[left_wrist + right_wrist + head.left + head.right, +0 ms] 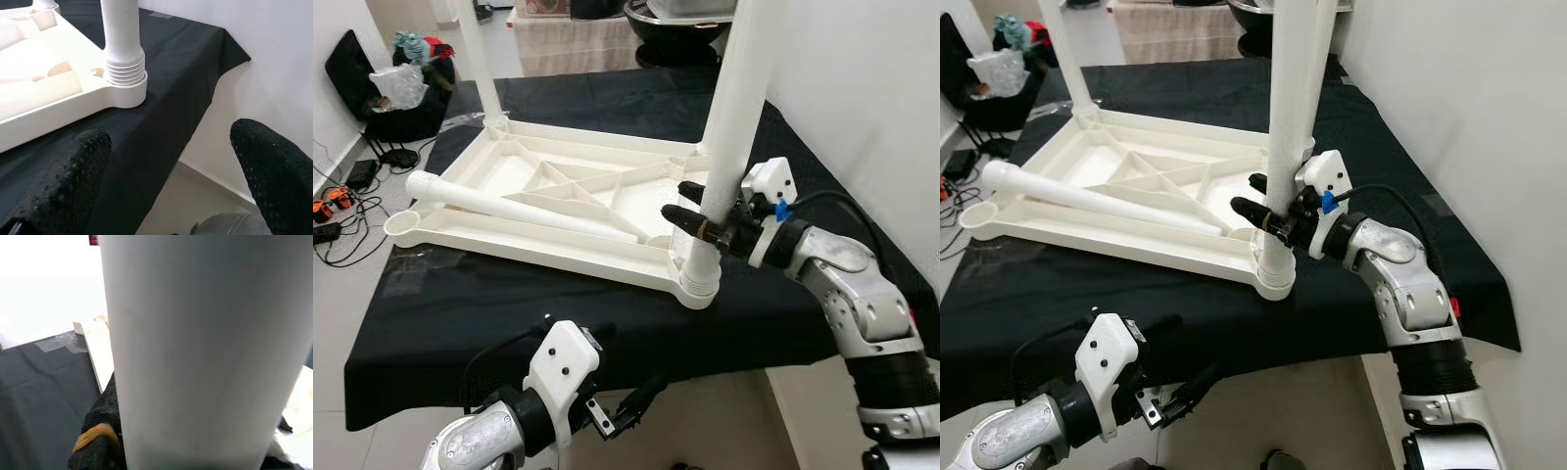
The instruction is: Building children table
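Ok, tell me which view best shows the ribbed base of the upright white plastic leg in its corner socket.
Left wrist view: the ribbed base sits close, unobstructed, seated in its corner socket. Both eye views show it smaller, below the right gripper; the right wrist view shows smooth shaft.

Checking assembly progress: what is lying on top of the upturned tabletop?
A loose white leg lies across the upturned tabletop. The right gripper covers part of the upright leg.

Right gripper [693, 209] clamped — left gripper [636, 403] open, low
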{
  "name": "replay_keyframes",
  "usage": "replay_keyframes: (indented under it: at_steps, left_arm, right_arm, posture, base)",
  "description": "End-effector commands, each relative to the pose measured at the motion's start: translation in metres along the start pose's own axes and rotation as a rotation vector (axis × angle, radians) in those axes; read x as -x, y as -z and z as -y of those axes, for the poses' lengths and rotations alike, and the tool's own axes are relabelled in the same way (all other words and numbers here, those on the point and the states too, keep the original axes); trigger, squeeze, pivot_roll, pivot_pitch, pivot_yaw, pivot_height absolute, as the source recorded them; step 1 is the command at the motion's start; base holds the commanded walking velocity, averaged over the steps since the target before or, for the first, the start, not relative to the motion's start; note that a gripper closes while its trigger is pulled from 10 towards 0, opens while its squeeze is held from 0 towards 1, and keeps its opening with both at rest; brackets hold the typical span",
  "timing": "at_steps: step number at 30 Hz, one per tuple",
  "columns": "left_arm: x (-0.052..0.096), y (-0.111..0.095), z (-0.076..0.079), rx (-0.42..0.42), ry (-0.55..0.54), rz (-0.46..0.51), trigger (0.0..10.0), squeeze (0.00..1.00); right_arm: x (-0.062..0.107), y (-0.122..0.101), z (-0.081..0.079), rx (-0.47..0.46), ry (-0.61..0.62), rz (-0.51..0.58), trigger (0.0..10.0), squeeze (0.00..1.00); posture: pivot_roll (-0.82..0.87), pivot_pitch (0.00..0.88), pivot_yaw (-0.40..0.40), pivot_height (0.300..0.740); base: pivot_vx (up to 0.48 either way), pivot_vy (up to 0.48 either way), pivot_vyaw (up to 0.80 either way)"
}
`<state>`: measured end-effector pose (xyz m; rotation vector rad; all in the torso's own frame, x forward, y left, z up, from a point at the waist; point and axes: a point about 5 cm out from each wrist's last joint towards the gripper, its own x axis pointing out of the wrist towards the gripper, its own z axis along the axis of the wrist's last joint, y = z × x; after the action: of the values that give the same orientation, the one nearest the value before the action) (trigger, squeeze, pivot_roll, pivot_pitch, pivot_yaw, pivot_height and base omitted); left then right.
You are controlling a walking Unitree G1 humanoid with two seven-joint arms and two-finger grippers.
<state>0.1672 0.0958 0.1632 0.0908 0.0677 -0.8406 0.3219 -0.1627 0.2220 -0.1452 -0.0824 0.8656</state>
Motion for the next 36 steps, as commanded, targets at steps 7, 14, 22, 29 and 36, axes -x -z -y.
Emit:
replay_keyframes:
  at_steps: [7,14,22,29,36]
  left_arm:
    - [0.001,-0.003,-0.004,-0.037,-0.057,0.008,10.0,0.0]
    - [-0.002,-0.006,-0.019,-0.085,-0.165,0.031,10.0,0.0]
    - [-0.001,-0.007,-0.023,-0.097,-0.186,0.034,10.0,0.0]
    - [-0.002,-0.009,-0.028,-0.113,-0.233,0.043,10.0,0.0]
    - [-0.005,-0.008,-0.031,-0.122,-0.27,0.042,10.0,0.0]
  right_arm:
    - [-0.002,0.035,0.01,-0.098,0.184,-0.117,10.0,0.0]
    - [-0.002,0.051,0.02,-0.122,0.416,-0.212,10.0,0.0]
    - [-0.004,0.057,0.025,-0.132,0.516,-0.273,10.0,0.0]
    - [-0.009,0.065,0.027,-0.182,0.72,-0.31,10.0,0.0]
    - [-0.025,0.057,0.019,-0.244,0.832,-0.218,10.0,0.0]
  posture:
    - [0.08,0.146,-0.002,0.74]
    - [0.07,0.141,-0.001,0.74]
    - [0.07,0.145,-0.004,0.74]
    - [0.08,0.149,-0.01,0.74]
    - [0.07,0.156,-0.013,0.74]
  base:
    - [0.0,0.0,0.0]
    - [0.0,0.0,0.0]
    - [0.0,0.0,0.0]
    - [0.0,0.0,0.0]
    - [0.0,0.0,0.0]
